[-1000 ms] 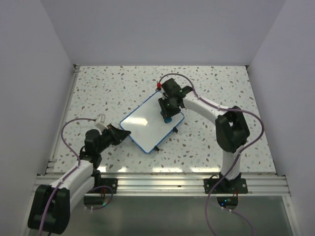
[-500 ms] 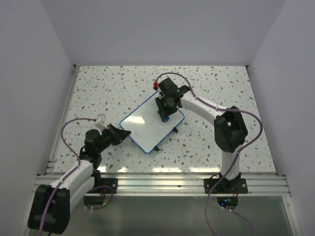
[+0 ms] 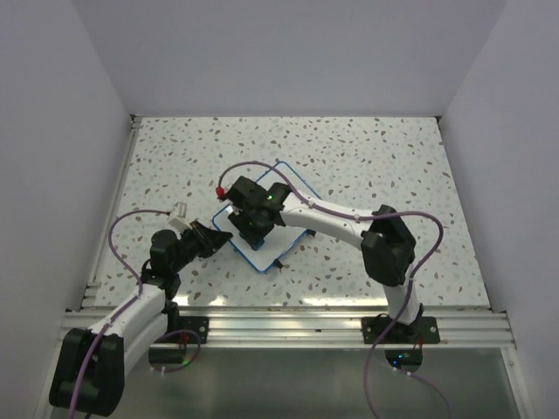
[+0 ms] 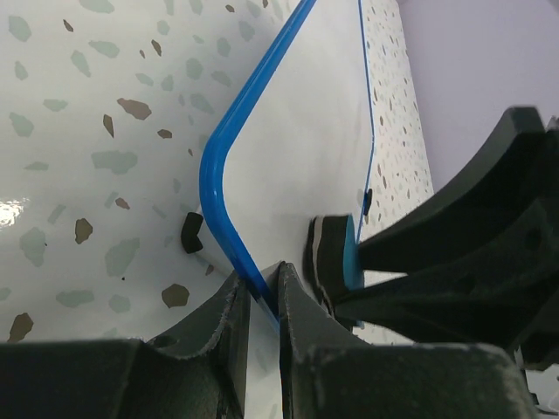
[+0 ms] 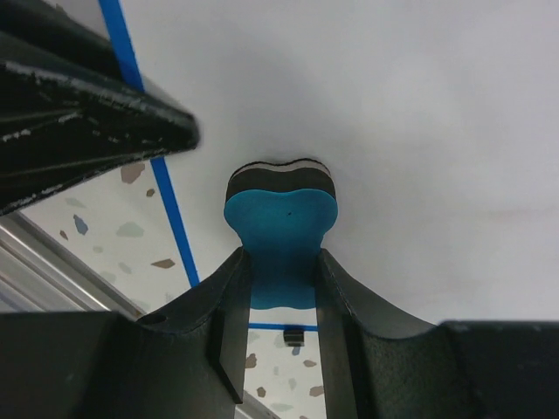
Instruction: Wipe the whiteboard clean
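Whiteboard (image 3: pixel 281 182) lies flat on the speckled table (image 3: pixel 376 157), roughly mid-table and rotated diamond-wise, one corner pointing at the back wall. The right arm crosses over most of it

Left gripper (image 3: pixel 217 237) is at the board's near-left corner. In the left wrist view its fingers (image 4: pixel 234 305) are nearly closed, pinching the blue rim (image 4: pixel 229 131) just past the rounded corner, so it's clamped on the whiteboard (image 4: pixel 306 140) edge. A small black tab (image 4: pixel 190 234) sticks out from the rim just beside the grip, sitting on the table

Right gripper (image 3: pixel 255 237) is over the near-left part of the board, close to the left gripper. The right wrist view shows its jaws narrow, gripping a blue eraser (image 5: pixel 279 214) by the sides. The eraser's dark felt face is pressed on the white surface (image 5: pixel 393 105). In the left wrist view the same eraser (image 4: pixel 342 260) stands on edge on the board, felt side down, just beside the left fingers but not touching them

The left gripper body (image 5: pixel 79 122) fills the upper left of the right wrist view. Another black tab (image 5: pixel 295 335) shows at the rim below the eraser

Board surface around the eraser looks clean white; can't make out any marks
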You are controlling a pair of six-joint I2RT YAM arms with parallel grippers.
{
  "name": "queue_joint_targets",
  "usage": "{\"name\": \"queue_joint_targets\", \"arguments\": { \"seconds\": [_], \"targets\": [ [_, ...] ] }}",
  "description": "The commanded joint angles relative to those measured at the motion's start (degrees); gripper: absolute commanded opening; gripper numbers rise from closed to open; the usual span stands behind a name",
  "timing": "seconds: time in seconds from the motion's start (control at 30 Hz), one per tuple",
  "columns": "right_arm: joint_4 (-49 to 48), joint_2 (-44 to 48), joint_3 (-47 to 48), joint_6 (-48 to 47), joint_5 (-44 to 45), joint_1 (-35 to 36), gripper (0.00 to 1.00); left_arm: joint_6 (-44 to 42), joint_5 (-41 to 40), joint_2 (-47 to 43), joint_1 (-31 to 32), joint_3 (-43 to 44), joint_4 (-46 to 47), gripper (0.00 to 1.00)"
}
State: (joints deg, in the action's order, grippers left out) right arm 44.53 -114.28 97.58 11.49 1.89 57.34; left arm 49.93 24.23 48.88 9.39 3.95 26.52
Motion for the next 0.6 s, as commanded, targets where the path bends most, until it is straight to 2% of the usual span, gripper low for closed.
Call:
{"name": "queue_joint_targets", "arguments": {
  "seconds": [0.0,0.27,0.57],
  "targets": [
    [2.93,0.98,-1.86,0.38,3.47,2.33,0.0,-6.16,-1.11,0.34,0.1,-7.37,-4.64,0.0],
    [1.52,5.38,-9.51,2.75,6.11,4.53,0.0,-6.16,-0.85,0.34,0.11,-7.46,-4.46,0.0],
    [4.77,-2.25,3.65,1.96,8.13,4.53,0.0,-6.16,-0.94,-0.02,0.19,-7.64,-4.2,0.0]
  ]
}}
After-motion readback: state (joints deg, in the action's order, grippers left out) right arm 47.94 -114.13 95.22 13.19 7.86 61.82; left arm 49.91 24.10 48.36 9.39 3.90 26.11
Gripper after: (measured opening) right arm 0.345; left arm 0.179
